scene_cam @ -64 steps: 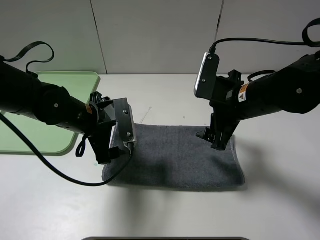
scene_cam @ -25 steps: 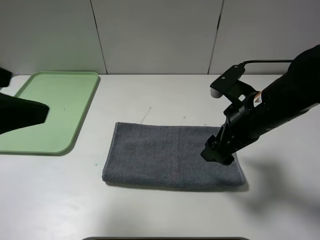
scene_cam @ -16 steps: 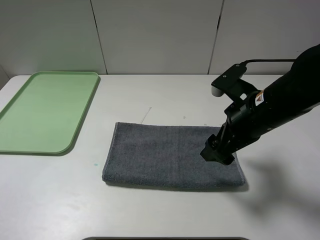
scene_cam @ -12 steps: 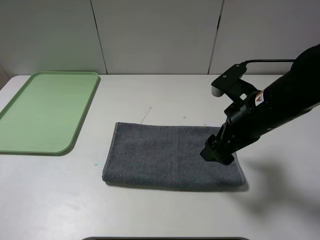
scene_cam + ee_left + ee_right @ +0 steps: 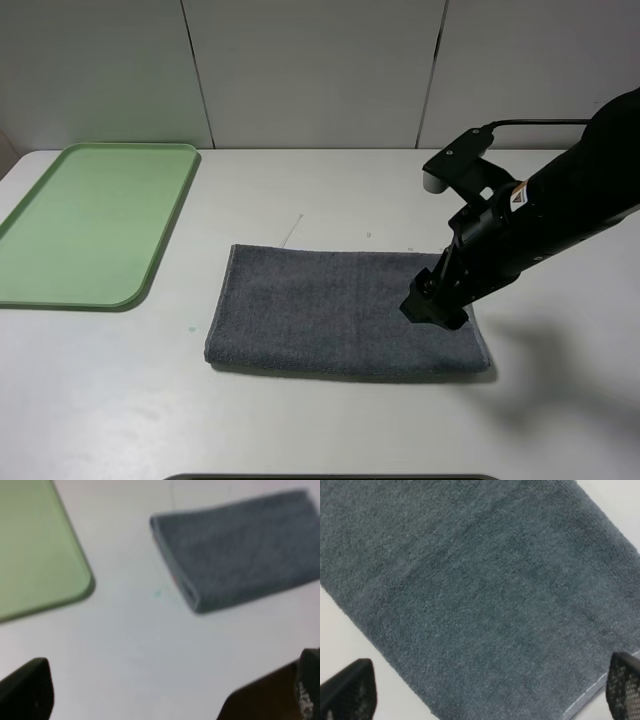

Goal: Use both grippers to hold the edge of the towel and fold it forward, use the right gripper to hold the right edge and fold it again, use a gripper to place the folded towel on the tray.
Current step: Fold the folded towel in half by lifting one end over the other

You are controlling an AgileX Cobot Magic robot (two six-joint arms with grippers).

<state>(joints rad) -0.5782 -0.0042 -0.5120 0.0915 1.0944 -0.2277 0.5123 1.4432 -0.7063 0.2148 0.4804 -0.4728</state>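
The dark grey towel (image 5: 330, 310) lies folded in half on the white table, a long rectangle running left to right. My right gripper (image 5: 436, 304) hovers low over its right end, just inside the right edge (image 5: 481, 338). In the right wrist view the towel (image 5: 480, 585) fills the frame, with a pale hem (image 5: 590, 696) at one corner. The right gripper (image 5: 485, 692) is open, with only cloth between its black fingertips (image 5: 349, 690). The left gripper (image 5: 167, 695) is open and empty, high above bare table, apart from the towel (image 5: 240, 545) and the green tray (image 5: 35, 545). The left arm is outside the exterior view.
The light green tray (image 5: 60, 290) lies at the back left of the table with nothing on it. A white wall stands behind the table. A dark strip (image 5: 330, 477) shows at the table's front edge.
The left arm has pulled back to the left, out of the exterior view. The right gripper shifted sideways over the towel's right end and has stayed put for the last half second.
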